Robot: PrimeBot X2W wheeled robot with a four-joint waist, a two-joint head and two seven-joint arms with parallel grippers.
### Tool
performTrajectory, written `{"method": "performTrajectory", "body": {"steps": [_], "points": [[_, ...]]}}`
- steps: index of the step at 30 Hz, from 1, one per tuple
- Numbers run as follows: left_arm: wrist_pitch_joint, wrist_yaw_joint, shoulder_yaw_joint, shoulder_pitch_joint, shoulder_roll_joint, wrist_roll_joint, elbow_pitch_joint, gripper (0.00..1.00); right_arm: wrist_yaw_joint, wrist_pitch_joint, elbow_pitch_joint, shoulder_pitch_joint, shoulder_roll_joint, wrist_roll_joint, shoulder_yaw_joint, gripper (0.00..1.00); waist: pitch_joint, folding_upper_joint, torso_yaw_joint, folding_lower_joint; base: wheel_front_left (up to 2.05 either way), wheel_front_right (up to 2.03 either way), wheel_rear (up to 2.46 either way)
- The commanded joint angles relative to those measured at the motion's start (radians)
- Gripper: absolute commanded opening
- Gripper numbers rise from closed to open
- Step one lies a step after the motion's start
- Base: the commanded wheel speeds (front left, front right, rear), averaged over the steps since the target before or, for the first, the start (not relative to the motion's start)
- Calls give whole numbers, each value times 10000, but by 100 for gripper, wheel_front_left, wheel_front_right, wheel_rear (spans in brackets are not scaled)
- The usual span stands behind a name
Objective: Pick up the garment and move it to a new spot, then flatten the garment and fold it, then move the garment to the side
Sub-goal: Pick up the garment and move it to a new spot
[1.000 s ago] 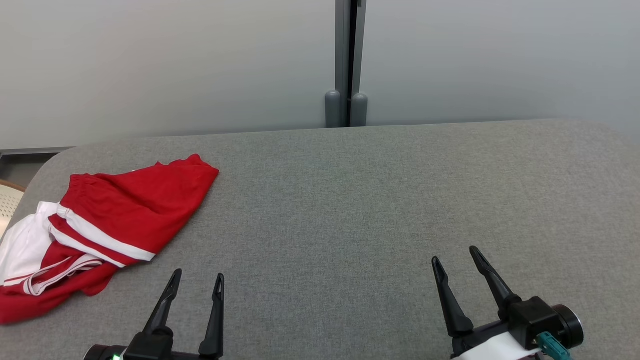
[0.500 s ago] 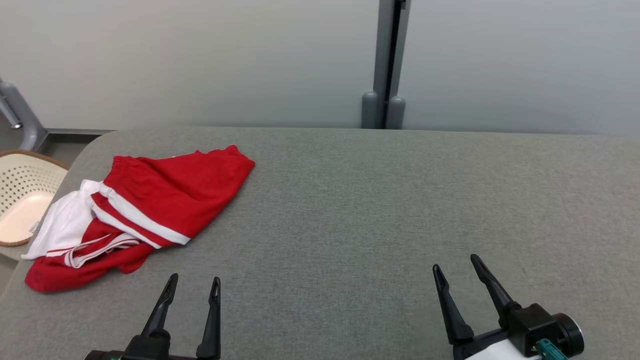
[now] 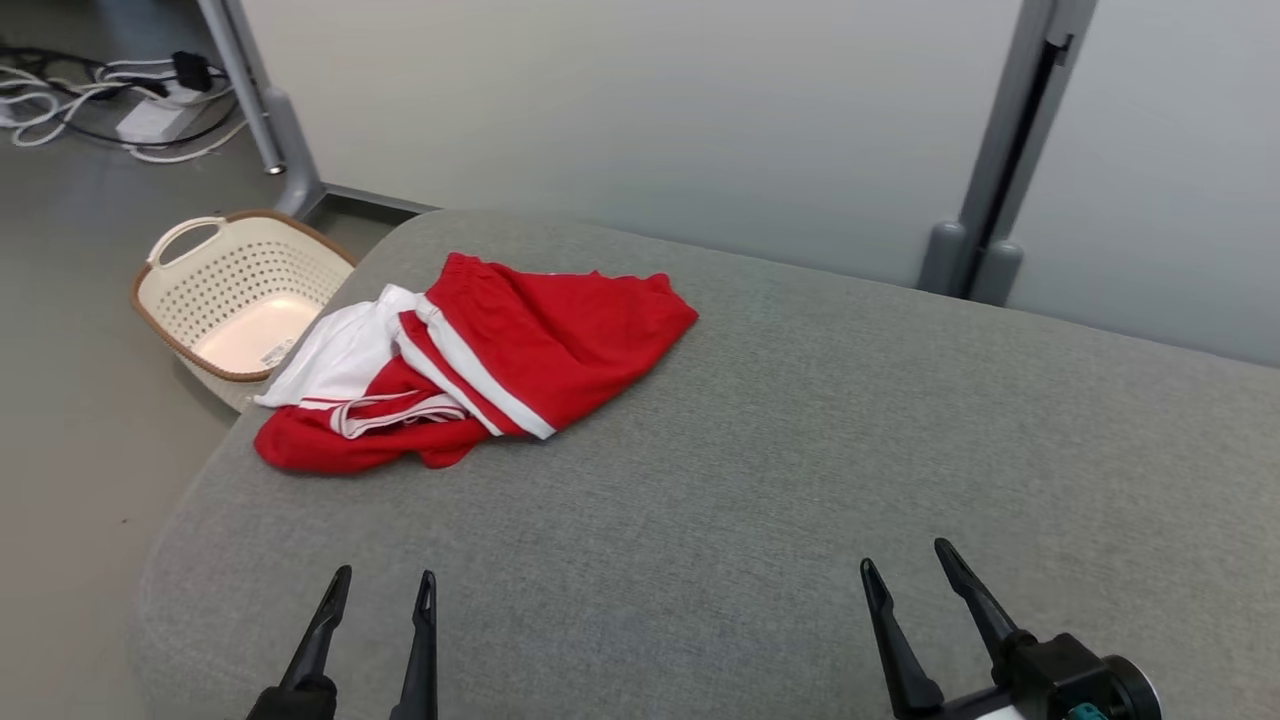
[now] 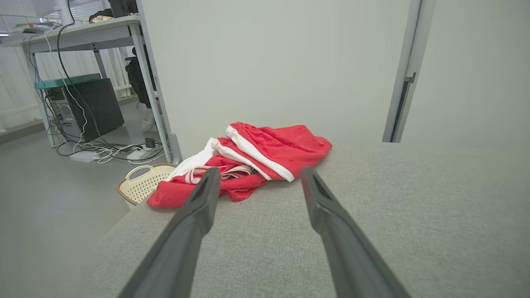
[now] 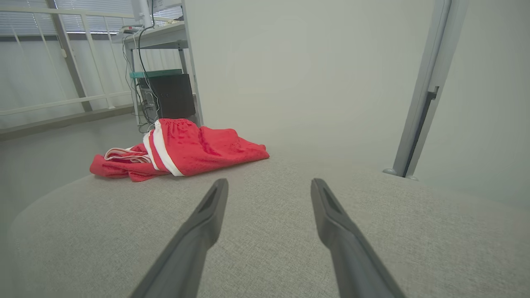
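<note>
The camera swings left, bringing the garment (image 3: 480,360), crumpled at the table's (image 3: 800,450) ten o'clock corner by the basket (image 3: 240,300), toward mid-view. The left gripper (image 3: 385,573) and right gripper (image 3: 903,553) hang spread and empty, well apart from it; pickup hasn't started.

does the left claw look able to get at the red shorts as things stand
Probably yes: the left claw is open, and only grey surface lies between it and the red shorts.
</note>
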Motion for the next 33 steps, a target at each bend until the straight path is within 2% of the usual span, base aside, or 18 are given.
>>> {"method": "performTrajectory", "body": {"steps": [1, 7, 13, 17, 21, 25, 28, 30, 33], "points": [[-4, -4, 33, 97, 30, -18, -28, 100, -3, -12, 13, 127, -29, 41, 32, 100, -52, 0, 614, 0, 0, 0, 0], [-4, -75, 109, 239, 28, -100, -7, 100, -5, -12, 165, 286, -29, -94, 49, 100, -18, 0, 1251, 0, 0, 0, 0], [-4, -99, 235, -221, 36, -58, -138, 100, -3, -12, 170, 23, -32, -399, -46, 100, 516, 0, 1393, 0, 0, 0, 0], [-4, -235, 540, -924, 35, -9, -319, 100, -5, -12, 34, -249, -40, -527, -213, 100, 1129, 0, 1256, 0, 0, 0, 0], [-4, -847, 1001, -3025, 279, -106, -246, 100, -5, -12, -213, -542, -255, -934, -533, 100, 2290, 0, 1100, 0, 0, 0, 0], [-4, -1319, 798, -5362, 928, -385, 1483, 100, -5, -12, -339, -846, -685, -1111, -530, 100, 3213, 0, 920, 0, 0, 0, 0], [20, -1402, 533, -7134, 1346, -773, 3453, 100, -5, -10, -478, -1088, -1020, -1148, -610, 100, 3809, 0, 715, 0, 0, 0, 0], [413, -1424, 400, -8292, 1602, -1253, 4722, 100, -5, -10, -593, -1282, -1184, -1173, -590, 100, 4172, 0, 529, 0, 0, 0, 0], [1121, -1420, -351, -9622, 1997, -2306, 6157, 100, -5, -10, -760, -1563, -1389, -1153, -674, 100, 4639, 0, 231, 0, 0, 0, 0]]}}
